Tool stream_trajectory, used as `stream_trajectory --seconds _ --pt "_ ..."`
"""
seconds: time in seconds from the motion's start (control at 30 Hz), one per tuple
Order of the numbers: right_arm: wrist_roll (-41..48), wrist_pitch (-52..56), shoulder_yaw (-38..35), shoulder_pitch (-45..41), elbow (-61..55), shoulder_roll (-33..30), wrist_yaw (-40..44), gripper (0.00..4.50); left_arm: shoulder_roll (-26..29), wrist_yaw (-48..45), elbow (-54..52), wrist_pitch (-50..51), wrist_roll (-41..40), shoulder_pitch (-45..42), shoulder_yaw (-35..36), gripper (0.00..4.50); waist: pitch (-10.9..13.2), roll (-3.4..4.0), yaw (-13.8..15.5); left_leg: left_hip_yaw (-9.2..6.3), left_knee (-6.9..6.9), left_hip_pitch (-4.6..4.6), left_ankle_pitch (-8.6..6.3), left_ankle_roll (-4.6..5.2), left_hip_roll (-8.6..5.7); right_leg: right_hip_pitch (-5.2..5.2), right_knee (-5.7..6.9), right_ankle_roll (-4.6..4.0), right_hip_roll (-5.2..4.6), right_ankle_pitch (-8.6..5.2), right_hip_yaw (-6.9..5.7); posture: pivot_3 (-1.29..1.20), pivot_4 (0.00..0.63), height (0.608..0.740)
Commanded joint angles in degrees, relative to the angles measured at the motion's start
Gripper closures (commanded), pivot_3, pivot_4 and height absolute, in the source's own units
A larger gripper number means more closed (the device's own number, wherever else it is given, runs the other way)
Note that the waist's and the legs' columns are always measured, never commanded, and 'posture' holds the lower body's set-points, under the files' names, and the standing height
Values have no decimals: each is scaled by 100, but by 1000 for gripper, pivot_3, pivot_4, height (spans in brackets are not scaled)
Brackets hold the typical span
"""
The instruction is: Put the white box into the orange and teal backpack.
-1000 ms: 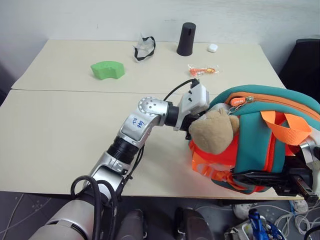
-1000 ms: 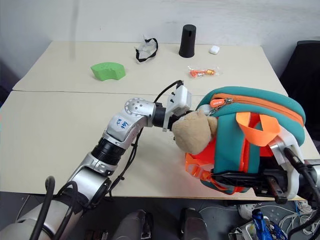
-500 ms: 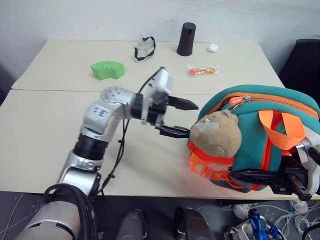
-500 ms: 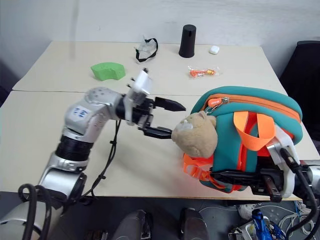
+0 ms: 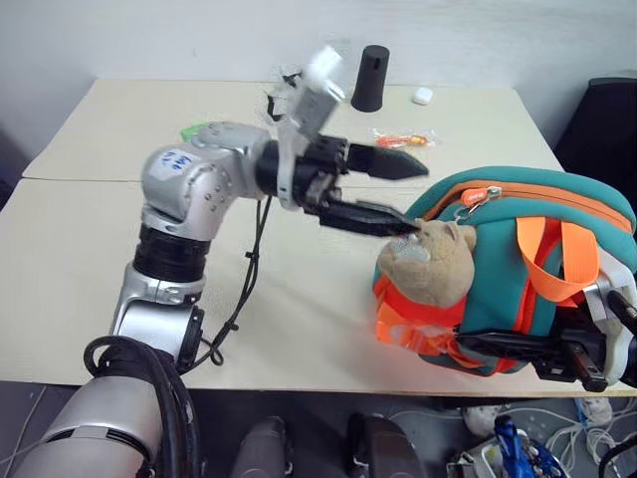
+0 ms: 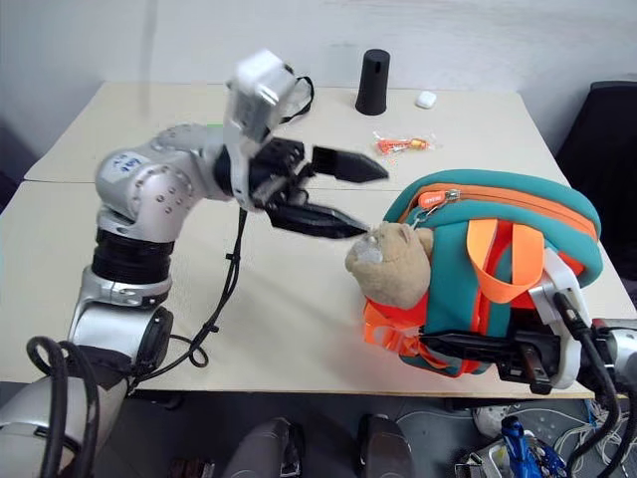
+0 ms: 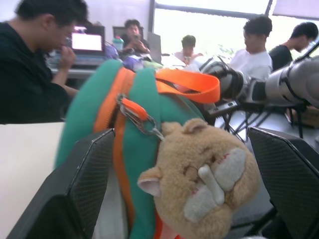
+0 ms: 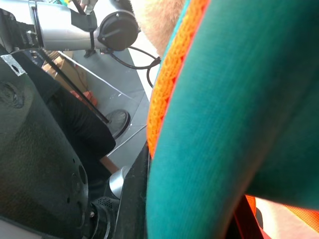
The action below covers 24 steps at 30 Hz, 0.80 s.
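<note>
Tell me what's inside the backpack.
Nothing inside shows. The backpack lies at the table's near edge with its orange zipper line shut as far as visible, so the interior is covered. The plush toy hangs outside.

Left gripper (image 5: 403, 194), jaws apart, beside plush toy (image 5: 430, 264) on teal-orange backpack (image 5: 518, 269); table (image 5: 90, 259).

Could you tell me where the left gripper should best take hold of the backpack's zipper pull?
Probably the orange tab dangling at the backpack's top front edge, approached from the table side by the open left gripper; it sticks out above the plush toy, offering thin, pinchable fabric.
</note>
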Motion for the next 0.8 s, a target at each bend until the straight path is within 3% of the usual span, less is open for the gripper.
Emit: stream_trajectory --seconds 0.03,0.57,0.67,0.8 --pt "21 -63 -54 71 -111 29 -22 4500 183 -159 -102 -475 412 23 -266 35 0 0 3 0 0 2 0 -1 1 0 1 -1 1 -1 0 0 150 740" --pt "-31 -221 28 192 -142 69 -242 4500 70 -628 -698 -20 90 311 -562 35 0 0 13 -4 0 0 -1 2 2 1 0 -2 -9 -1 1 0 150 740" --pt "-85 -239 82 159 -123 81 -275 4500 6 -654 -694 181 -98 296 -468 615 0 0 18 -4 0 0 0 2 0 2 1 -3 -7 -1 0 0 150 740" --pt "-106 -244 111 124 -104 86 -296 4500 68 -635 -631 141 -26 289 -499 1891 0 0 14 -4 0 0 0 3 0 1 0 -2 -7 -1 0 0 150 740"
